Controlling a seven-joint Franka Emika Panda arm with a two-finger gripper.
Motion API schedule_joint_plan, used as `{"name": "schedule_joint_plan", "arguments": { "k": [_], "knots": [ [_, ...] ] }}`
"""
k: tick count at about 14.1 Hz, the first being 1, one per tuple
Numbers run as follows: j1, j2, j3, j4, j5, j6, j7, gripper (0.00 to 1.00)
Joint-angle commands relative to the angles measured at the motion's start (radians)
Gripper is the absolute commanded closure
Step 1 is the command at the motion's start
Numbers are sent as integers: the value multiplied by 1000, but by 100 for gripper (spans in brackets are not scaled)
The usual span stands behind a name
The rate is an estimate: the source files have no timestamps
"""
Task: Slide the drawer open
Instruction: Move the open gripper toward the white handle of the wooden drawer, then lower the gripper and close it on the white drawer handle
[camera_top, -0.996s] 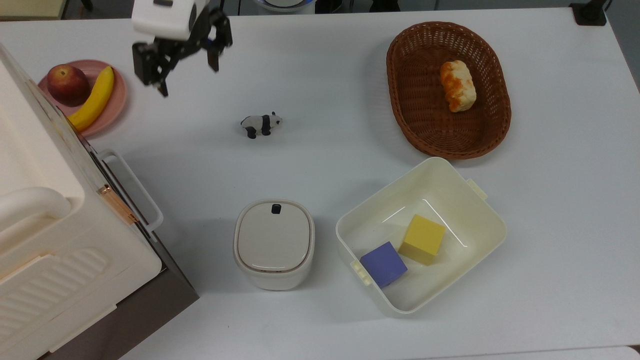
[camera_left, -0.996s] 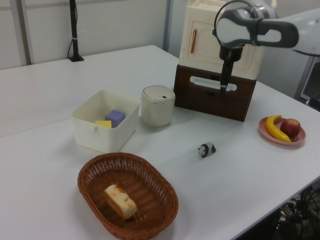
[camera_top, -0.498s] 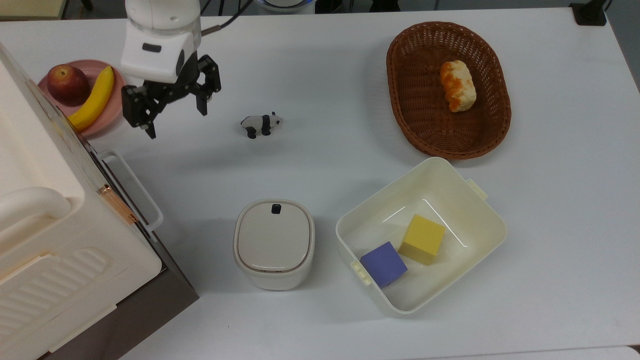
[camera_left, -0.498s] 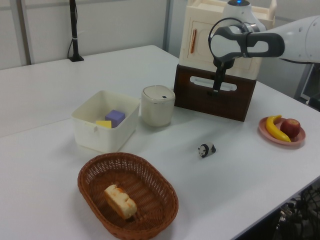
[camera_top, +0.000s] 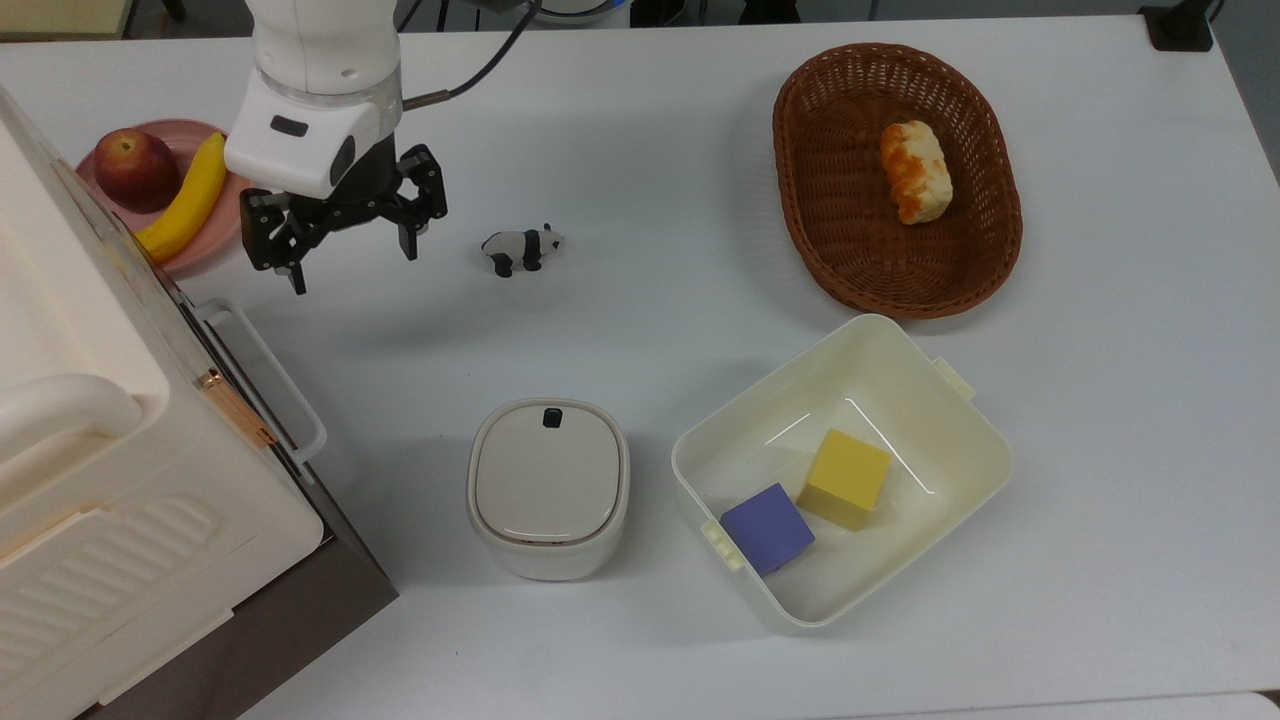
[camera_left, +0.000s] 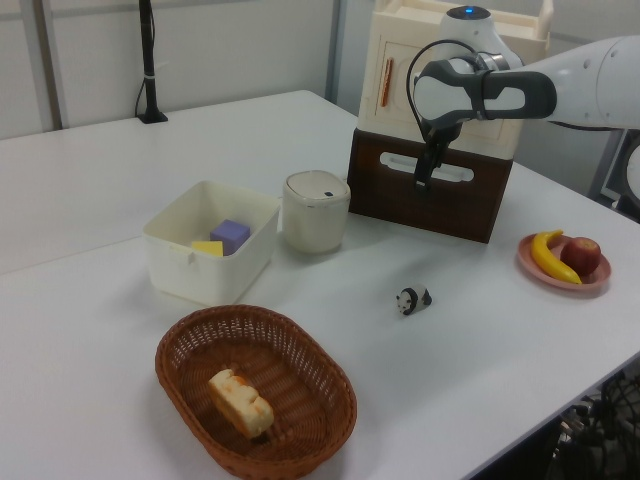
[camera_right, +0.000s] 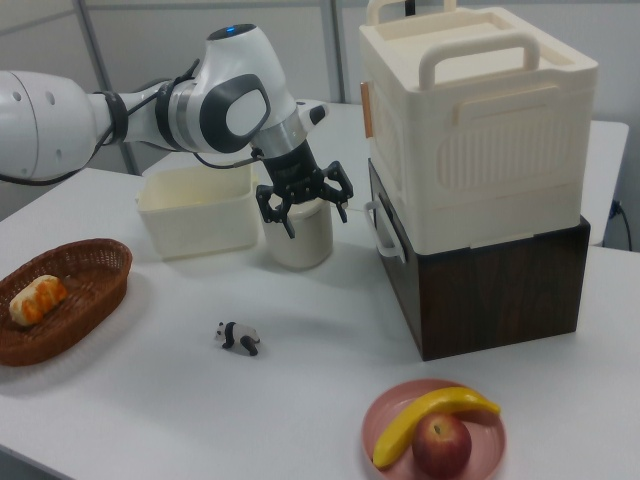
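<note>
- Top view: the gripper (camera_top: 352, 256) hangs above the table (camera_top: 650, 150) with its two black fingers spread apart and nothing between them. It sits between the pink plate (camera_top: 232, 215) and the toy panda (camera_top: 523, 249), clear of both. The drawer (camera_top: 285, 600) is at the top view's left edge, under the big cream box (camera_top: 110, 470); its white loop handle (camera_top: 268, 375) sticks out toward the table, below the gripper in the top view and apart from it. Beside the drawer stand a lidded cream pot (camera_top: 548, 487), then a cream tub (camera_top: 950, 440) holding a purple cube (camera_top: 767, 527) and a yellow cube (camera_top: 847, 477). A wicker basket (camera_top: 830, 230) with a piece of bread (camera_top: 914, 170) lies well away from the drawer.
- Left view: the gripper (camera_left: 423, 176) points down in front of the drawer's dark front panel (camera_left: 400, 205), at the height of the handle (camera_left: 450, 170). Whether it touches the handle cannot be told here. The drawer looks shut, flush in its casing.
- Right view: the gripper (camera_right: 303, 203) shows its fingers wide apart, just beside the handle (camera_right: 383, 232) and not around it. A banana (camera_right: 430, 418) and an apple (camera_right: 442, 445) lie on the plate in front of the drawer.
</note>
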Motion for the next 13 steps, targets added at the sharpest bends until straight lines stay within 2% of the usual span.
{"name": "schedule_joint_plan", "arguments": {
  "k": [1,3,7,13],
  "knots": [
    [-29,35,1,54,-3,15,5,0],
    [-43,58,1,66,-2,47,-50,0],
    [-55,110,1,109,-3,71,-53,0],
    [-63,128,-1,111,-7,105,-54,0]
  ]
}}
